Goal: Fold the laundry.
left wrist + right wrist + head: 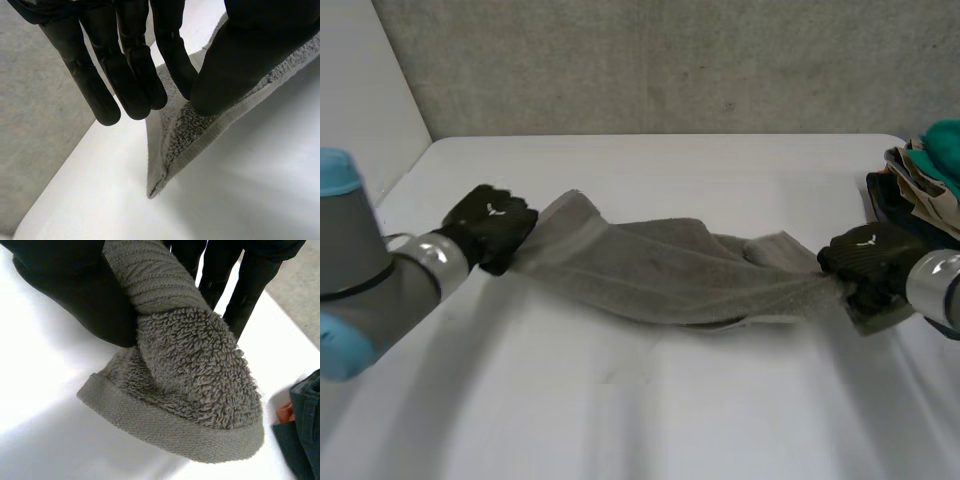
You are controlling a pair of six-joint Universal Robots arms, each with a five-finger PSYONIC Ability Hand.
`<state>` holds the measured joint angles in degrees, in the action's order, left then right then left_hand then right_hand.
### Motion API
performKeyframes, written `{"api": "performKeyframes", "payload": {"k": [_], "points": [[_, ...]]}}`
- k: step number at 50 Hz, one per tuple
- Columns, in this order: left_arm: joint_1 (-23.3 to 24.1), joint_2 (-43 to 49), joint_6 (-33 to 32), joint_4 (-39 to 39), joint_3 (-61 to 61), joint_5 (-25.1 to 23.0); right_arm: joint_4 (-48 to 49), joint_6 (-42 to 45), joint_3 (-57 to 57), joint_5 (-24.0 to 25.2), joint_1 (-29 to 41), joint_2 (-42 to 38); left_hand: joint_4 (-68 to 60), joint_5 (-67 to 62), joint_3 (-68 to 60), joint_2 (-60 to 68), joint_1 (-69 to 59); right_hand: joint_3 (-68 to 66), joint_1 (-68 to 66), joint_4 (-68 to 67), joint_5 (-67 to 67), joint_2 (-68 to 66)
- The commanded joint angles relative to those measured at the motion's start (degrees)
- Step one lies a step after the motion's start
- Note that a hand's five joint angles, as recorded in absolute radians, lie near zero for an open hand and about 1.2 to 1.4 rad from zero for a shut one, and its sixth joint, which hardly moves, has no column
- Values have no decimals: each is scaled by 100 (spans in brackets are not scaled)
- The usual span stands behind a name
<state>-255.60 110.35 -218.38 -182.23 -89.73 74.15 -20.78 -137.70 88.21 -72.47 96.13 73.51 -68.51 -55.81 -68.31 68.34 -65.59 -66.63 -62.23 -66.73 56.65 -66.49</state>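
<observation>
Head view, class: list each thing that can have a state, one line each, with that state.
Grey towel: bunched lengthwise, stretched between both hands.
Left hand: shut on a towel corner.
Right hand: shut on the towel's other end.
Clothes pile: heaped, beside the right hand.

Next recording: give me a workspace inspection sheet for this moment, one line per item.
Surface: white table, bare apart from the items below.
Job's things: grey towel, bunched lengthwise and stretched between the two hands, sagging in the middle.
Clutter: pile of clothes at the table's edge beside the right arm, teal on top, dark and beige beneath.
Hands: left hand pinches one end of the towel near a corner, thumb against fingers; right hand is closed on the bunched opposite end.
Cables: nothing seen.
Surroundings: grey wall behind the table.
</observation>
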Motion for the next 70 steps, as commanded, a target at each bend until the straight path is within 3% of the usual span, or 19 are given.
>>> {"api": "performKeyframes", "payload": {"k": [1, 4, 9, 15, 18, 22, 24, 25, 28, 35, 44, 48, 52, 58, 63, 70], "points": [[63, -902, -29, 56, -1186, 548, -1402, 1103, 21, -109, -24, 252, -1149, -1419, -1169, 1166, -1441, -670, -1111, -660, 669, -684], [308, -692, -29, 47, -1275, 636, -1543, 1552, 12, -144, -7, 234, -1149, -1419, -1169, 1166, -1441, -619, -1060, -609, 618, -634], [625, 415, -134, -14, -573, 925, -1000, 1439, -338, -206, 64, -301, -1149, -1419, -1169, 1166, -1441, -569, -1010, -559, 568, -584], [731, 1338, -152, -251, 1427, 1873, 360, 431, -1347, -425, 554, -732, -1149, -1419, -1169, 1166, -1441, -602, -1043, -592, 601, -617], [766, 1419, -143, -575, 2282, 1989, 1099, 200, -1814, -531, 757, -829, -1149, -1419, -1169, 1166, -1441, -602, -1043, -592, 601, -617], [730, 1401, -37, -1743, 3329, 1998, 3049, 15, -2290, -566, 925, -847, -1149, -1419, -1169, 1166, -1441, -535, -976, -525, 534, -550], [740, 1279, -55, -2744, 3533, 2042, 4908, -142, -2317, -557, 934, -777, -1149, -1419, -1169, 1166, -1441, -552, -993, -542, 551, -566], [774, 1095, -64, -3296, 3550, 2060, 5273, -204, -2317, -557, 934, -751, -1149, -1419, -1169, 1166, -1441, -552, -993, -542, 551, -567], [775, 691, -73, -3732, 3385, 2086, 5883, -432, -2308, -470, 960, -750, -1149, -1419, -1169, 1166, -1441, -552, -993, -542, 551, -567], [696, 513, -46, -3205, 2348, 2130, 4664, -793, -2475, -294, 969, -970, -1149, -1419, -1169, 1166, -1441, -552, -993, -542, 551, -567], [616, 505, 15, -2906, 56, 2078, 1468, -820, -2484, 136, 925, -1733, -1149, -1419, -1169, 1166, -1441, -535, -976, -525, 534, -550], [783, 540, 33, -2888, -456, 2077, 551, -628, -2449, 190, 934, -2173, -1149, -1419, -1169, 1166, -1441, -452, -893, -442, 451, -466], [967, 549, 68, -2888, -659, 2077, 469, -433, -2300, 120, 943, -2306, -1149, -1419, -1169, 1166, -1441, 135, -306, 145, -136, 120], [977, 294, 235, -2757, -765, 2069, 662, -661, -1826, -153, 908, -2087, -1149, -1419, -1169, 1166, -1441, 3599, 3159, 3610, -3601, 3585], [977, 4, 366, -2625, -861, 2069, 1372, -1126, -940, -285, 741, -1517, -1149, -1419, -1169, 1166, -1441, 3888, 3448, 3899, -3890, 3874], [951, -269, 534, -2616, -1081, 2060, 1656, -1925, 98, -294, 293, -796, -1149, -1419, -1169, 1166, -1441, 3772, 3331, 3782, -3773, 3757]]}}
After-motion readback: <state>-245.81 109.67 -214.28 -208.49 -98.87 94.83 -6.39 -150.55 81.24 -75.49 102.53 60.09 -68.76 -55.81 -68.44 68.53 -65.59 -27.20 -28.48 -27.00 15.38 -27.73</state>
